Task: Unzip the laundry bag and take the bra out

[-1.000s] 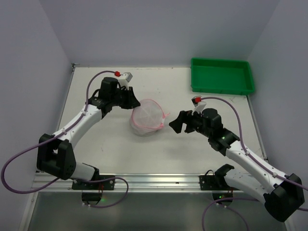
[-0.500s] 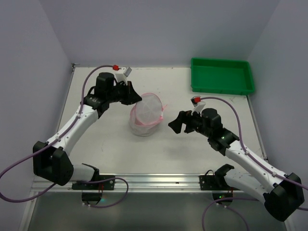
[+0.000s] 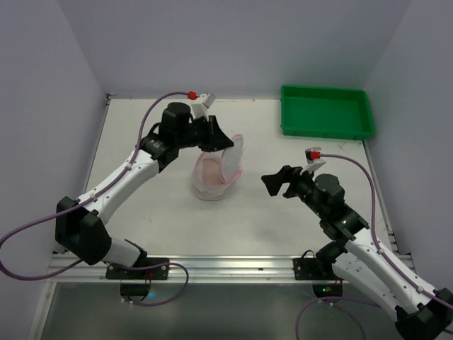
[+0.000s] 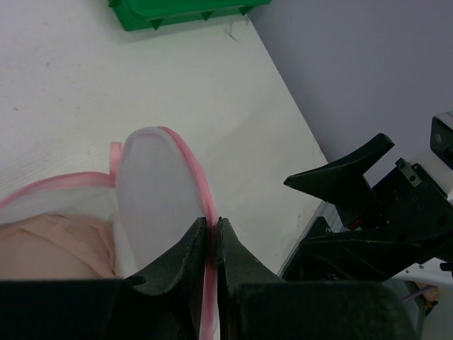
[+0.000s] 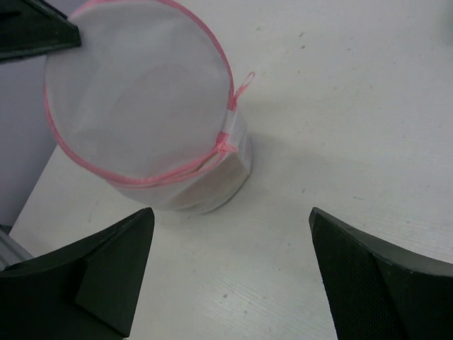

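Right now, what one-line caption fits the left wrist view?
Left gripper pinches the pink rim of the laundry bag's open lid, with the beige bra showing inside.

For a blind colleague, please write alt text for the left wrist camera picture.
The left gripper pinches the pink-trimmed rim of the open laundry bag; the beige bra shows inside. Behind are the table, a green tray and the open right gripper.

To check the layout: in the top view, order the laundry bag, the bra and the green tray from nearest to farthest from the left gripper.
1. laundry bag: its rim is pinched in the left gripper.
2. bra: inside the bag's lower half, just below.
3. green tray: back right corner.
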{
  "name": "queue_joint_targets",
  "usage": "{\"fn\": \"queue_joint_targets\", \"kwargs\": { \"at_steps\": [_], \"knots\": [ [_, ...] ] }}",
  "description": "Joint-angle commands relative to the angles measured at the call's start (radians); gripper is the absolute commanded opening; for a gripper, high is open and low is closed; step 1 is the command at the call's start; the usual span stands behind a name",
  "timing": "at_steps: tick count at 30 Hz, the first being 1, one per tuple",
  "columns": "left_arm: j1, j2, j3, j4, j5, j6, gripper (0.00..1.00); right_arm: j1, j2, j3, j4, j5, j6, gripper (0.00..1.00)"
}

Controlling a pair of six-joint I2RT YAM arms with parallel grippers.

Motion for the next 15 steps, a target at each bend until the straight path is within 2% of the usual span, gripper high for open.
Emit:
{"fn": "queue_joint_targets", "kwargs": {
  "at_steps": [1, 2, 4, 7, 8, 11, 15],
  "knots": [
    [-0.085, 0.074, 0.055, 0.107, -0.02, -0.104, 0.14, 0.002, -0.069, -0.026, -0.012, 0.105, 0.015, 0.93],
    [-0.101, 0.093, 0.07, 0.118, -0.026, -0.118, 0.14, 0.001, -0.101, -0.027, -0.034, 0.131, 0.02, 0.93],
    [-0.148, 0.154, 0.093, 0.144, -0.052, -0.153, 0.21, 0.002, -0.135, -0.035, -0.063, 0.155, 0.023, 0.93],
    [-0.207, 0.223, 0.141, 0.196, -0.074, -0.194, 0.4, 0.001, -0.209, -0.046, -0.089, 0.189, 0.017, 0.95],
    [-0.221, 0.24, 0.166, 0.209, -0.075, -0.21, 0.52, 0.002, -0.226, -0.047, -0.104, 0.198, 0.014, 0.95],
    [-0.27, 0.299, 0.24, 0.221, -0.069, -0.208, 0.67, 0.001, -0.283, -0.043, -0.131, 0.214, -0.008, 0.96],
    [-0.285, 0.288, 0.26, 0.221, -0.077, -0.193, 0.73, 0.001, -0.312, -0.026, -0.149, 0.217, -0.032, 0.95]
  ]
}}
